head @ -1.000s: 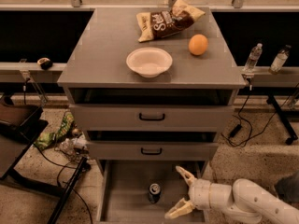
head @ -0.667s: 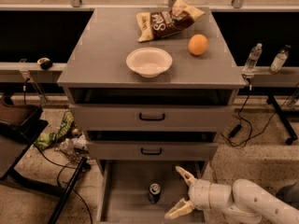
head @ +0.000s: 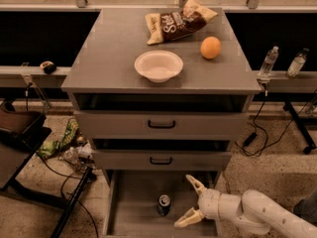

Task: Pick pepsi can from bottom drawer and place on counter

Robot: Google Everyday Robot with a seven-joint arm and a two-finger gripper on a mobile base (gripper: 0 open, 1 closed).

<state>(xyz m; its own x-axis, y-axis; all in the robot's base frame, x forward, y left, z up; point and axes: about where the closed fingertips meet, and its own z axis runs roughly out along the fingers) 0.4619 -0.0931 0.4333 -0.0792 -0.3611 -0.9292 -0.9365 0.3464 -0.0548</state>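
Note:
The pepsi can (head: 164, 205) stands upright on the floor of the open bottom drawer (head: 133, 202), near its middle. My gripper (head: 188, 201) hangs over the drawer just right of the can, with its two pale fingers (head: 194, 183) spread wide and pointing left toward it, a small gap away. It holds nothing. My white arm (head: 262, 213) comes in from the lower right. The counter (head: 109, 58) is the grey top of the cabinet above.
On the counter sit a white bowl (head: 158, 65), an orange (head: 210, 47) and a chip bag (head: 178, 22). Two upper drawers with black handles (head: 161, 125) are pushed in. Water bottles (head: 268, 61) stand at the right; cables and clutter (head: 64, 143) lie on the floor at the left.

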